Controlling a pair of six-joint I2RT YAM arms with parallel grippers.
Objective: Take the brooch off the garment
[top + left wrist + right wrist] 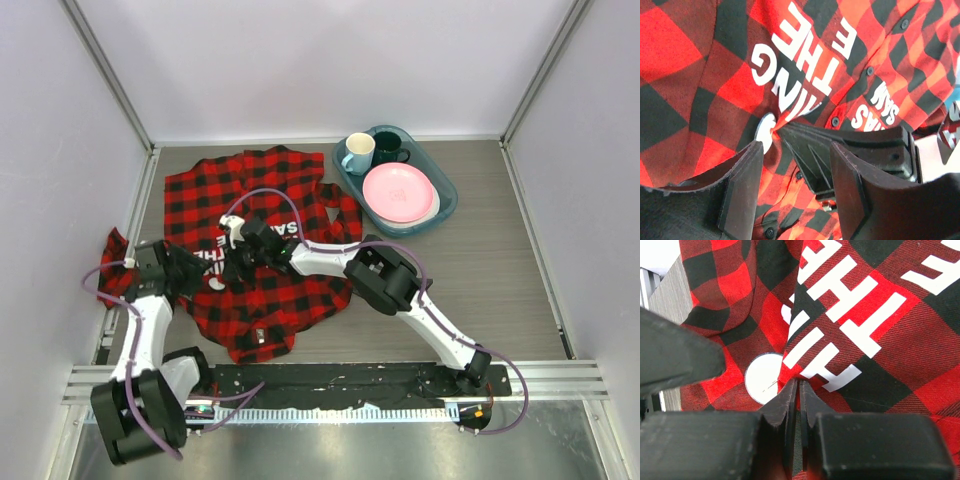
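The red-and-black flannel shirt [270, 200] is spread flat over the 9 o'clock half of the table [500, 270], white block lettering facing up. The brooch [764, 377] looks like a plain white round disc and it's still pinned on the fabric, toward 7 o'clock from the lettering in the top view. It's only a tiny white dot [217, 284] from up there. The right gripper [799, 390] has reached all the way across and its fingers are squeezed together on a little fold of the shirt, with the disc just beside them at 9 o'clock in its own camera. Can't tell whether the fingertips actually touch the disc or only the cloth. The left gripper [799, 165] sits low over the shirt with its fingers spread wide and nothing between them. In its own camera, the brooch [766, 131] peeks out just past the tip of the finger on the left, and the right gripper [840, 145] pokes in across the gap. Over at 1 o'clock there's a teal tray [450, 200] holding a pink plate [398, 192], a cream mug [358, 152] and a dark mug [388, 148], well apart from the shirt action.
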